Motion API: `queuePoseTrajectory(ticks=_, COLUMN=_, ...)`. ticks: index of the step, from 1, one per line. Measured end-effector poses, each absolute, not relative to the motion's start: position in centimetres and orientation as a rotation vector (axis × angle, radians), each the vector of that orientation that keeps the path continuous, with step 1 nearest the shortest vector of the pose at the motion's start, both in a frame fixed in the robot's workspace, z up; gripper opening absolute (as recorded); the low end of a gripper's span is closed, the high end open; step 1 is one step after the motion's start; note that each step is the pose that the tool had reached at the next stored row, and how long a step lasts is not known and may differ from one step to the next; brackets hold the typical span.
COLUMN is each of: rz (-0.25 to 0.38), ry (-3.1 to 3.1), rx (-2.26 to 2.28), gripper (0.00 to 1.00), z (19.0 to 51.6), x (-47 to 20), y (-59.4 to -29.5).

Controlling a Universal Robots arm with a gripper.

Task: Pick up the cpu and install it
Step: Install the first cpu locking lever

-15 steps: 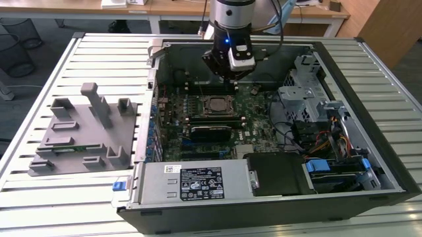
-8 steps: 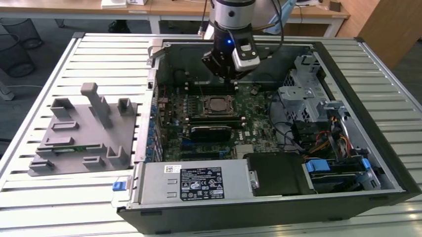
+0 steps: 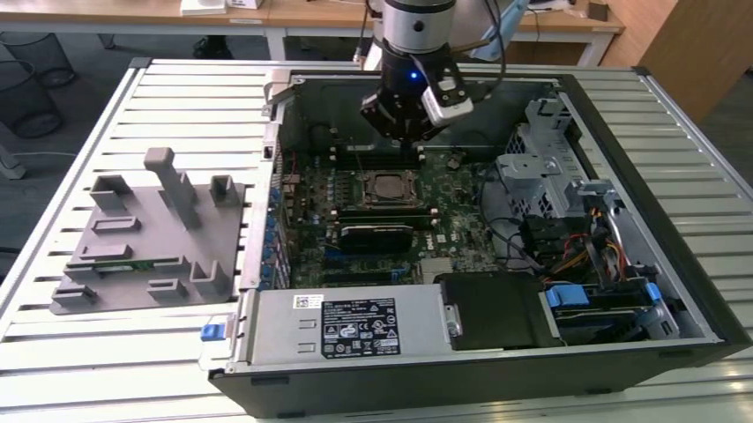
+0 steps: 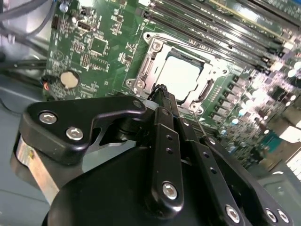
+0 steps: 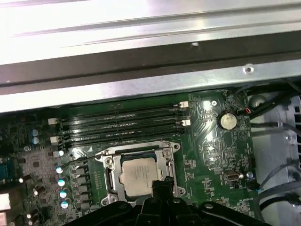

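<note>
Inside the silvery socket frame (image 5: 141, 175) on your green motherboard (image 3: 453, 207), at six o'clock from the memory slots (image 5: 120, 123), sits the small flat silvery square cpu (image 5: 139, 176): light, stiff, fragile, best taken by opposite edges; black gripper (image 4: 162, 96) fingers together, empty, just above.

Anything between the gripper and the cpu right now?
Nothing visible. The cpu already sits in the socket on the motherboard, metal top facing up. The gripper hangs just above the socket's edge in both wrist views, with no cable or part across the gap.
</note>
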State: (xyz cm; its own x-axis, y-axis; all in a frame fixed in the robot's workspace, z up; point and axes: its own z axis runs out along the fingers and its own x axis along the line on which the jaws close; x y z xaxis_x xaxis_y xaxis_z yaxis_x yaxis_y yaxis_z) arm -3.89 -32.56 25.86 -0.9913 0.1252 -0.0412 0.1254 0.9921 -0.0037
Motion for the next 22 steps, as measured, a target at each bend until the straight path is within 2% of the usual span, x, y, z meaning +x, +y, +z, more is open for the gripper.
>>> queuePoseTrajectory(ticks=22, rz=-0.025, ry=3.121, rx=-0.106, gripper=0.11, z=25.5, x=-5.9, y=-32.6)
